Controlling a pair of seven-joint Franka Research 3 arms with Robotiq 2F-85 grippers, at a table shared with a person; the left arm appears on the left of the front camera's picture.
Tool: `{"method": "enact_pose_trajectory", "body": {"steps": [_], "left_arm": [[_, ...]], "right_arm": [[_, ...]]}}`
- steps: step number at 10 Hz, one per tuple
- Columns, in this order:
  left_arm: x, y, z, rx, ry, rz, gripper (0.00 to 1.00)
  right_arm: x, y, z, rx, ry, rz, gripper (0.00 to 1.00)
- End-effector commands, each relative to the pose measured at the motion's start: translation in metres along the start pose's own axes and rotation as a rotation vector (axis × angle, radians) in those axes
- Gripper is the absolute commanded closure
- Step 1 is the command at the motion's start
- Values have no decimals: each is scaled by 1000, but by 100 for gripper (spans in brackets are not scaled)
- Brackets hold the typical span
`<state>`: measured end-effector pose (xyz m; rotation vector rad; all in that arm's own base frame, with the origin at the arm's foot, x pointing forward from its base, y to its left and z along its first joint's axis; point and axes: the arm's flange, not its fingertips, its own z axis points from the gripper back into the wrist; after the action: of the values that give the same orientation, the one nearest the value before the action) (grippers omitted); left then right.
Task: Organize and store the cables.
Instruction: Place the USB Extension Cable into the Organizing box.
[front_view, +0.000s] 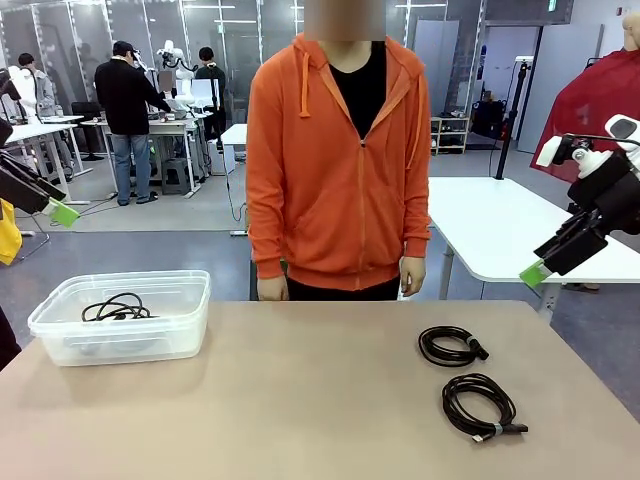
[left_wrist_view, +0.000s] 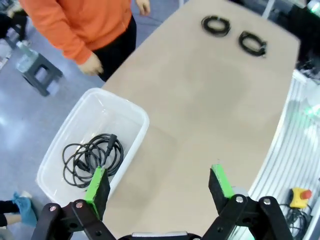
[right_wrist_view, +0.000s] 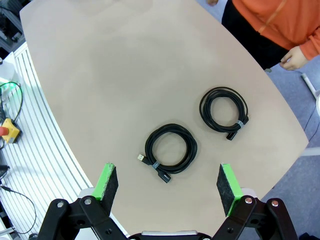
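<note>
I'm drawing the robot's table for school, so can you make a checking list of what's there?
Surface: beige table, flat and matte.
Job's things: first cable coiled inside the clear bin, robot's left; second cable and third cable coiled, apart, on the table, robot's right.
Clutter: nothing seen.
Grippers: left gripper open, raised, facing the bin; right gripper open, raised, facing the two coils; both empty.
Cables: loose wires by a yellow button box off the table.
Surroundings: person in orange hoodie at far side, hands down; white table and people behind.
</note>
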<state>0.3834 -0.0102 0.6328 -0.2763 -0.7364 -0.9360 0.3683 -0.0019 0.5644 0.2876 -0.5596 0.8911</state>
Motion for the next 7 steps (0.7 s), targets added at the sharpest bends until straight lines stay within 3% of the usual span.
{"method": "enact_pose_trajectory", "body": {"steps": [1, 4, 7], "left_arm": [[1, -2, -2, 14, 18, 19, 0], [1, -2, -2, 14, 18, 19, 0], [1, -2, -2, 14, 18, 19, 0]], "right_arm": [[1, -1, 1, -1, -1, 4, 0], [0, 0, 0, 0, 0, 0, 0], [-18, 34, 6, -52, 79, 260, 0]]}}
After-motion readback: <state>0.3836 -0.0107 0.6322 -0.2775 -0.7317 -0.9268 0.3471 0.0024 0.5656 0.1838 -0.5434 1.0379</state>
